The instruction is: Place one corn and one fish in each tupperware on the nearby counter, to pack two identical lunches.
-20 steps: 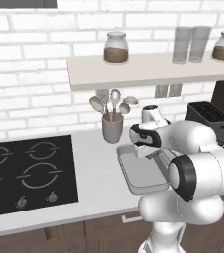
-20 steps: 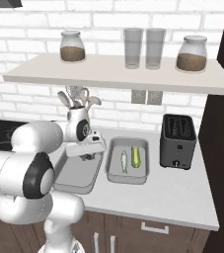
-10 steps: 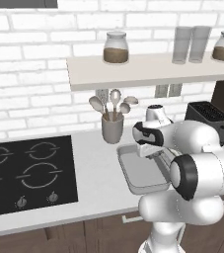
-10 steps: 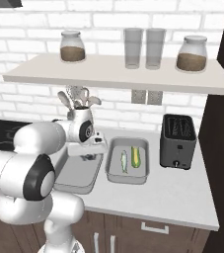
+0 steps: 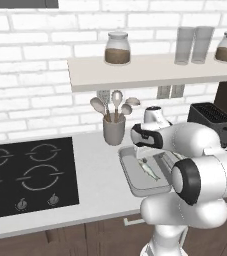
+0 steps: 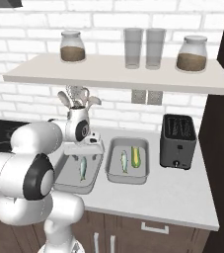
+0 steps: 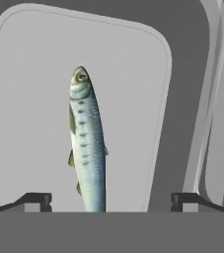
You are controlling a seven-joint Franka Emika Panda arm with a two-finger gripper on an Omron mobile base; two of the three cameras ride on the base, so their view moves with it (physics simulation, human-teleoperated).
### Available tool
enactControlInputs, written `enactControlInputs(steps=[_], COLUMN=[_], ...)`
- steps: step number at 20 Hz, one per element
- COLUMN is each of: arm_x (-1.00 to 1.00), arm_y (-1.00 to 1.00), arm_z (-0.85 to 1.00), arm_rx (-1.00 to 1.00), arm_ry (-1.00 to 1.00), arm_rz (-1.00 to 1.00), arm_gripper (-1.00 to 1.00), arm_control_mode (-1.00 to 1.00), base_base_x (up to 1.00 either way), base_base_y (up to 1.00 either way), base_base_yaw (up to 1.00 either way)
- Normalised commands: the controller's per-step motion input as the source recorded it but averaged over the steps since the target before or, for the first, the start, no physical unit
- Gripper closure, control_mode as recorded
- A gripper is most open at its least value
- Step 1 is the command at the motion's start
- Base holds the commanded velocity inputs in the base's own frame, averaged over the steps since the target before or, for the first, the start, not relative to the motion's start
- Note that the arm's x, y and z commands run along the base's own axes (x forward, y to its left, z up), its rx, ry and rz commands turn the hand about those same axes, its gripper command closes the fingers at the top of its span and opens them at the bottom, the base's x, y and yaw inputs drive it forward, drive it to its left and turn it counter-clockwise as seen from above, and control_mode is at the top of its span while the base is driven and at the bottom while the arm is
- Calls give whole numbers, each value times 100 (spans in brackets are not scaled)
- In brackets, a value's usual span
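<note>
Task nearly complete: right shallow grey rectangular tray (image 6: 128,160), centre frame on the pale desk (image 6: 182,197), holds one silver-blue fish (image 6: 124,160) and one yellow corn cob (image 6: 135,156); left grey tray (image 6: 80,173) holds a second fish (image 7: 87,143) only, its corn judged outstanding; end effector (image 7: 111,200) spread wide above that fish, pinching nothing.

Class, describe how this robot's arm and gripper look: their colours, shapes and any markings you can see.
The arm is made of glossy white, rounded, bulbous segments joined by dark ring-shaped joints. A black band wraps the wrist. The gripper ends in two small dark, blocky finger tips. No cables or markings can be made out.
</note>
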Motion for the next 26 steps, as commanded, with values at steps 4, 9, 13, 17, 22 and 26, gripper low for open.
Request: enactControlInputs(steps=[4, 9, 13, 17, 22, 26], arm_x=[-49, -100, -100, -100, -55, -74], arm_y=[-5, -6, 0, 12, 66, 24], arm_z=[43, 45, 27, 33, 66, 82], arm_rx=[0, 1, 1, 2, 0, 3], arm_ry=[0, -10, -24, -23, -20, -11], arm_rz=[-5, -1, -1, 0, -11, -23], arm_gripper=[-100, -100, -100, -100, -100, -100], arm_control_mode=[-100, -100, -100, -100, -100, -100], base_base_x=[0, 0, 0, 0, 0, 0], base_base_y=[0, 0, 0, 0, 0, 0], base_base_yaw=[0, 0, 0, 0, 0, 0])
